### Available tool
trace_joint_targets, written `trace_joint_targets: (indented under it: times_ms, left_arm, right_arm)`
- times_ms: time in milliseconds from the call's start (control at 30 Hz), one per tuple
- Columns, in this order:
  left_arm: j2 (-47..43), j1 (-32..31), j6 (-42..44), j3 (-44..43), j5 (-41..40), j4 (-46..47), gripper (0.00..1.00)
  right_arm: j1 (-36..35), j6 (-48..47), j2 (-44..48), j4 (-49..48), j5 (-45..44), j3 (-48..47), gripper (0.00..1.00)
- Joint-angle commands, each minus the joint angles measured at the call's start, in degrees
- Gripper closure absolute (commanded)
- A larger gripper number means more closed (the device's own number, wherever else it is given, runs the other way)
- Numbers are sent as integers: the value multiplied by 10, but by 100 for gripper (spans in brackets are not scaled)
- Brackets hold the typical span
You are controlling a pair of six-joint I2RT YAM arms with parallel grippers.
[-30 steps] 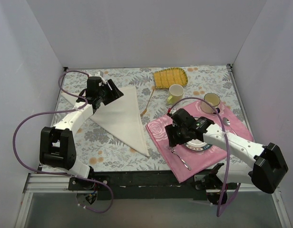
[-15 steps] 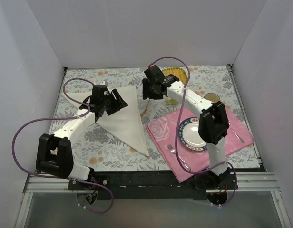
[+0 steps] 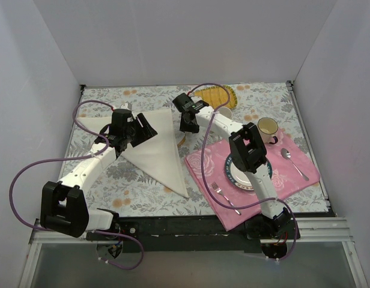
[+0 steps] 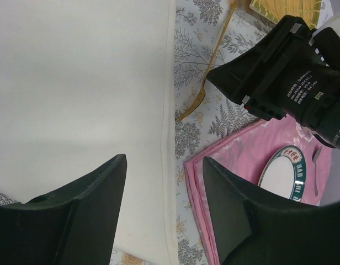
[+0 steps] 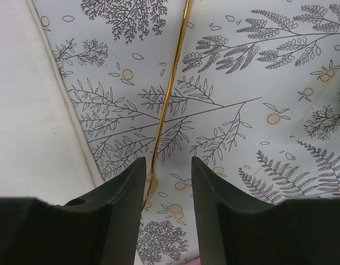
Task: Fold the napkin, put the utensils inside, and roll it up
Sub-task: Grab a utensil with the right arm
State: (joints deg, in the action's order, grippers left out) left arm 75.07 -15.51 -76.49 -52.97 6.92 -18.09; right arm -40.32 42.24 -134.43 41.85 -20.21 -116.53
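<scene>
The cream napkin [image 3: 155, 150] lies folded into a triangle on the floral tablecloth. My left gripper [image 3: 140, 128] hovers open over its right hem [image 4: 164, 210], with nothing between the fingers. The slim gold utensil [image 5: 169, 94] lies on the cloth just right of the napkin [image 5: 26, 110] and also shows in the left wrist view [image 4: 206, 83]. My right gripper [image 3: 187, 125] is down over the utensil's near end [image 5: 167, 193], open. The utensil's neck sits between the fingers, close beside the left finger [image 5: 117, 204], and is not pinched.
A pink placemat [image 3: 293, 177] at the right carries a plate [image 3: 236, 174], a silver fork [image 3: 226, 198] and a silver spoon [image 3: 293, 163]. Two cups [image 3: 266, 127] and a yellow ribbed mat [image 3: 215, 96] stand at the back. The right arm stretches across the plate.
My right arm has swung from above the plate to the back, down over the gold utensil, and its jaws have narrowed. The left gripper has barely shifted over the napkin.
</scene>
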Motion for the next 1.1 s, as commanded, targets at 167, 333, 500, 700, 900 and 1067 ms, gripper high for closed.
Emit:
trace_joint_targets:
  times_ms: [167,333,500,700,900,1067]
  left_arm:
    - [-28,0,12,-14,-2,-21,44]
    - [-31,0,13,-20,6,-26,44]
    - [-39,1,6,-21,40,-33,43]
    - [-33,0,-2,-30,99,-8,43]
    - [-16,2,-2,-59,180,11,39]
    - [-9,12,-67,-37,324,90,38]
  right_arm:
    - [-3,24,-19,-25,-7,10,63]
    - [-4,45,-21,-46,3,29,69]
    - [-3,52,12,-42,-23,37,92]
    - [-3,57,92,-49,-7,33,99]
    - [3,-10,202,-149,122,101,99]
    - [57,-57,335,-521,395,392,99]
